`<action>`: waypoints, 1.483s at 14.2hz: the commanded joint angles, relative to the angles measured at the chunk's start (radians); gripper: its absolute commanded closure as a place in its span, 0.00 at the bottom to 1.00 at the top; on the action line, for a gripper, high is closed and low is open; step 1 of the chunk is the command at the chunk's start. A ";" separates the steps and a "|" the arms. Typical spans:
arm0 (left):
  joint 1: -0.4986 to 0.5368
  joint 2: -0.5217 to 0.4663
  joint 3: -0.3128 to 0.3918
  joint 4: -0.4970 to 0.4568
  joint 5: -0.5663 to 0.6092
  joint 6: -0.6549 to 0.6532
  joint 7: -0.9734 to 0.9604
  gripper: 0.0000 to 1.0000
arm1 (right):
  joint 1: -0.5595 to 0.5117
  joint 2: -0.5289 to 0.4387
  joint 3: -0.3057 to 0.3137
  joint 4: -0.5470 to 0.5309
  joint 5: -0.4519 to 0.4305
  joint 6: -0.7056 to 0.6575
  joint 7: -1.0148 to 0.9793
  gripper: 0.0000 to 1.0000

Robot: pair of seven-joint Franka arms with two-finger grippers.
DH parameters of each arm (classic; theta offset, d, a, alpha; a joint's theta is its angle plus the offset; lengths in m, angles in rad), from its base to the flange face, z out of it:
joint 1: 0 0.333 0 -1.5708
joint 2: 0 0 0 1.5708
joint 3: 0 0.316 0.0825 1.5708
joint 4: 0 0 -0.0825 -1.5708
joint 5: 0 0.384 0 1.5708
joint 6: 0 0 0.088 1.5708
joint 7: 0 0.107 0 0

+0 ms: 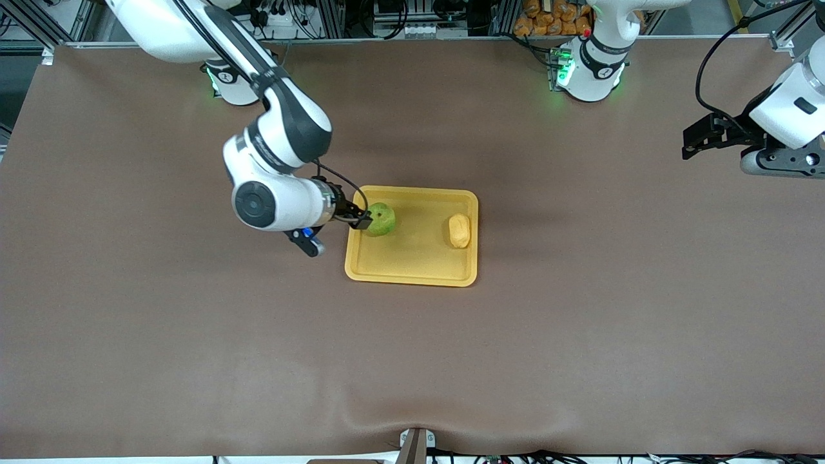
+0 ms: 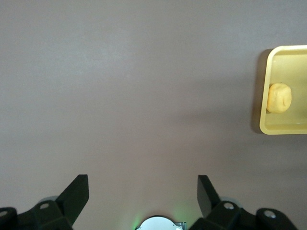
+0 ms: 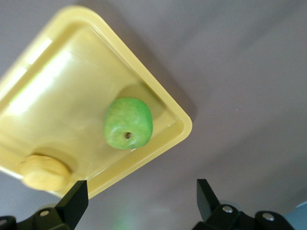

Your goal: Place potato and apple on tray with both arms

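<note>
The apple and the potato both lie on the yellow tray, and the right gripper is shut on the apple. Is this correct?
Not quite. The apple and the potato do both lie on the yellow tray, but the right gripper is open and holds nothing. The right wrist view shows its fingers spread wide, apart from the apple, which rests free on the tray.

Bright green apple (image 1: pixel 381 220), yellow-orange potato (image 1: pixel 459 231), paler yellow tray (image 1: pixel 412 274). Table (image 1: pixel 412 361) plain matte brown. Arms white with black bands.

Robotics lab, two bench-mounted arms (image 1: pixel 271 129), aluminium framing (image 1: pixel 322 16), cables (image 1: pixel 715 58)
</note>
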 commanded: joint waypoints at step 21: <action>0.147 0.025 -0.180 0.076 0.004 -0.019 0.007 0.00 | -0.292 -0.462 -0.013 0.000 -0.187 -0.250 -0.321 0.00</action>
